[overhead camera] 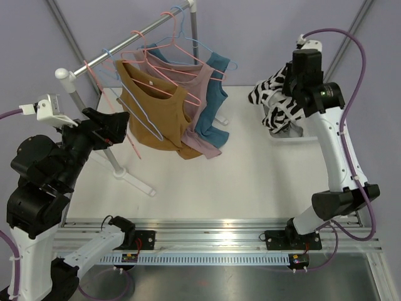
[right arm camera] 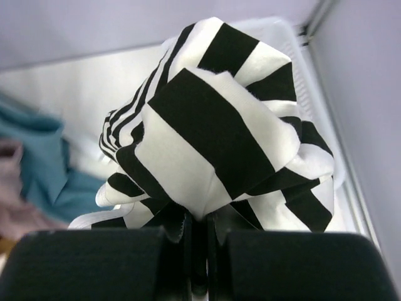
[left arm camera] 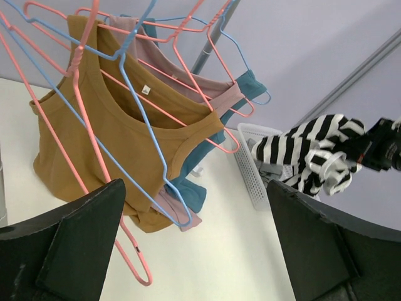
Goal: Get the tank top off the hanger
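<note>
A black-and-white striped tank top [overhead camera: 274,100] is bunched up and held in the air by my right gripper [overhead camera: 292,94], which is shut on it [right arm camera: 213,125] above a white basket. It is on no hanger. My right gripper [right arm camera: 199,238] pinches the fabric between its closed fingers. A brown tank top [overhead camera: 156,106], a pink one [overhead camera: 203,94] and a teal one [overhead camera: 217,94] hang on wire hangers on the rail. My left gripper [overhead camera: 116,128] is open and empty, just left of the brown top [left arm camera: 94,138]. In the left wrist view my left gripper [left arm camera: 194,216] faces the hangers.
The rack's rail [overhead camera: 125,45] slants across the back left, and its foot [overhead camera: 131,179] rests on the table. Empty pink [left arm camera: 141,269] and blue [left arm camera: 160,182] wire hangers dangle in front of the brown top. The white perforated basket [overhead camera: 294,136] stands at the back right [left arm camera: 250,166].
</note>
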Available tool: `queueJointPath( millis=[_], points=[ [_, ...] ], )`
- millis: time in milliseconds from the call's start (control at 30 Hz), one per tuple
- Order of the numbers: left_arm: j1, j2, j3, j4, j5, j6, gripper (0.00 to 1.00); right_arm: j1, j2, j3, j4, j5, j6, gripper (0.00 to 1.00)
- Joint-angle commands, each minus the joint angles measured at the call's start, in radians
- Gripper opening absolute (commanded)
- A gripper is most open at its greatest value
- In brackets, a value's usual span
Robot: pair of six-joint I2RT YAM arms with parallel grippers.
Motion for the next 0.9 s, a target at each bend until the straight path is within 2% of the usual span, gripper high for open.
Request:
queueJointPath(
  millis=[0,100,233,367,400,433,467,533,700,800,867],
  points=[
    [0.000,0.030,0.047,0.049,0.067,0.006,0.99,-0.123,0.089,0.111,0.017,-0.044,-0.022,0.00],
    [0.000,0.086,0.097,0.043,0.092,0.021,0.99,-0.204,0.189,0.203,0.020,-0.129,-0.004,0.00],
    [0.000,0.203,0.217,-0.017,0.099,0.053,0.99,-0.250,0.338,0.302,0.037,-0.131,0.001,0.00],
    [-0.003,0.307,0.324,-0.068,0.066,0.072,0.99,-0.279,0.436,0.326,0.056,-0.087,0.010,0.00],
    [-0.003,0.329,0.354,-0.083,0.056,0.078,0.99,-0.278,0.451,0.323,0.056,-0.103,0.024,0.04],
    [-0.007,0.346,0.370,-0.091,0.047,0.080,0.99,-0.311,0.488,0.319,0.048,-0.108,0.033,0.17],
    [-0.020,0.378,0.384,-0.100,0.020,0.086,0.99,-0.315,0.504,0.322,0.028,-0.107,0.041,0.55],
    [-0.061,0.404,0.423,-0.118,-0.034,0.096,0.99,-0.315,0.530,0.323,0.010,-0.081,0.055,0.99],
    [-0.130,0.505,0.476,-0.150,-0.236,0.118,0.99,-0.315,0.467,0.316,-0.004,-0.060,0.082,0.99],
    [-0.158,0.556,0.492,-0.145,-0.306,0.113,0.99,-0.315,0.345,0.256,0.025,-0.169,0.105,0.99],
    [-0.175,0.577,0.496,-0.137,-0.344,0.110,0.99,-0.315,0.220,0.150,0.089,-0.261,0.119,1.00]
  ],
)
